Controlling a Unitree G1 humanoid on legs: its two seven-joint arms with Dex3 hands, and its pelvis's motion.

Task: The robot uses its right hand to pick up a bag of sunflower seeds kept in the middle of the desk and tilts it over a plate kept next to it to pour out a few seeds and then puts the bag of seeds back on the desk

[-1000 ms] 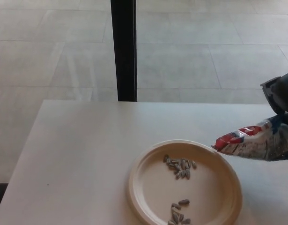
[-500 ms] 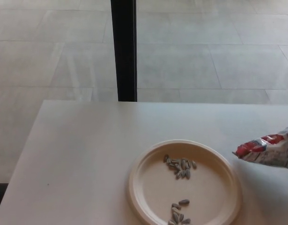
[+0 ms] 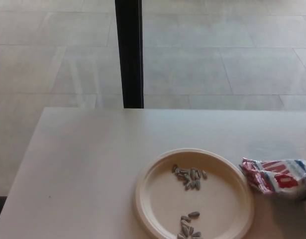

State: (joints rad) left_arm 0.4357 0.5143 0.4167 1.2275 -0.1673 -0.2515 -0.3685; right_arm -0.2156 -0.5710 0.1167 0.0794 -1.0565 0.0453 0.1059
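Head view shows us the bag of seeds (image 3: 278,178) held above the desk (image 3: 83,164) just beside the plate (image 3: 162,199) holding seeds (image 3: 190,177), our hands unseen, fingers untellable, so we judge pouring finished and only withdrawing remains.

Black post (image 3: 129,52) behind desk, pale tiled floor (image 3: 217,55) beyond
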